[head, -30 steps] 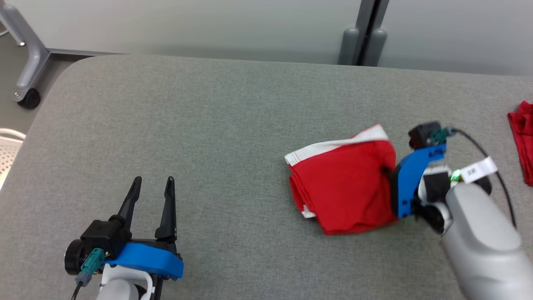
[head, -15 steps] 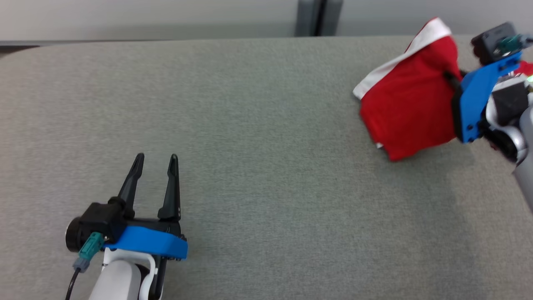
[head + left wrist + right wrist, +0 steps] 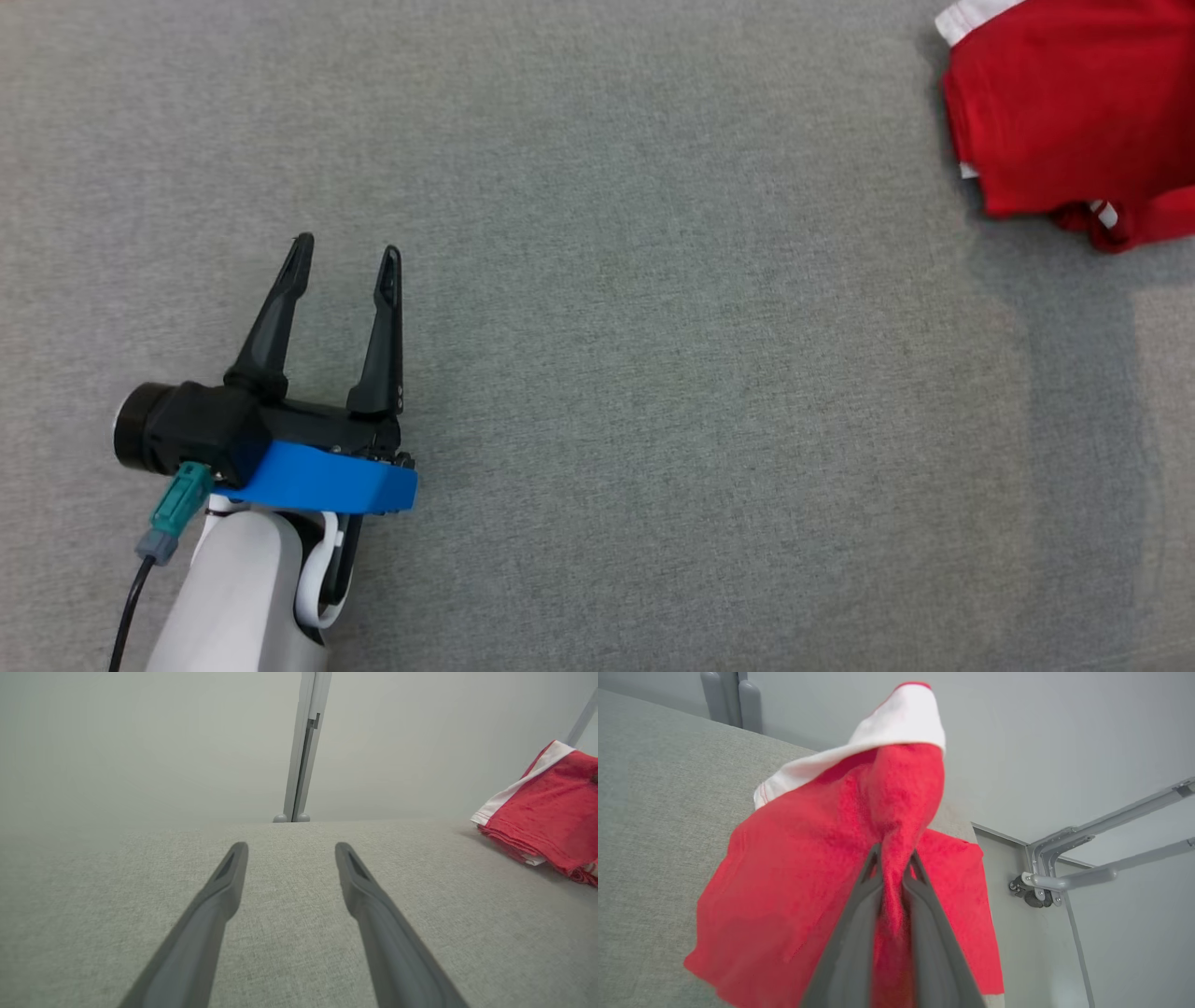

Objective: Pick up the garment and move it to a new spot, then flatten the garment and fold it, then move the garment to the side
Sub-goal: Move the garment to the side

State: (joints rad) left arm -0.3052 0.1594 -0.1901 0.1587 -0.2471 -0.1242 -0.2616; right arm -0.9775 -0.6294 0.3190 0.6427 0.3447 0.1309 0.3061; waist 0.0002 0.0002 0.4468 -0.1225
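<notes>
Grey woven tabletop (image 3: 653,373); left claw (image 3: 345,247) parted, empty; right claw (image 3: 895,854) pinching bunched red fuzzy garment (image 3: 784,882), white band.

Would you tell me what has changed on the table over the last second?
The right gripper, shut on the garment, has carried it rightward, away from the left gripper; the head camera shifted too. The left gripper stayed open over the table.

Head looks straight down; left wrist looks across the table (image 3: 653,373).
All share the red garment (image 3: 1074,112), right wrist nearest.
</notes>
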